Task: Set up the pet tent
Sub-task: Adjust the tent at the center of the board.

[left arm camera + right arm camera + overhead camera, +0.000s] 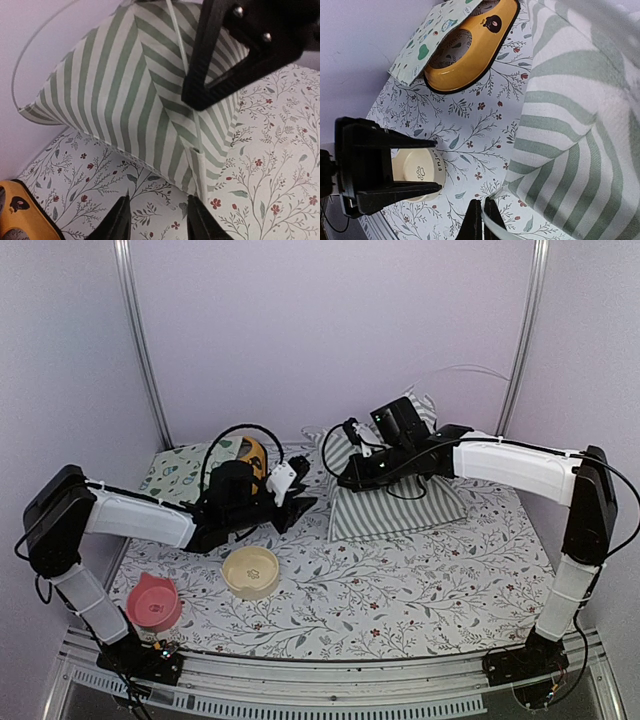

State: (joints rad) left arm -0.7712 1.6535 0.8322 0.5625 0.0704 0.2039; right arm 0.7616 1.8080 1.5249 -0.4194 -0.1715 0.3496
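tent stands partly raised just ahead of the half-spread, empty left gripper, its pole running away toward the right gripper, which pinches it.

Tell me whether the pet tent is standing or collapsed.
Standing, but only partly raised: the pet tent rises in striped panels on the floral cloth, with a thin white pole arcing free behind it.
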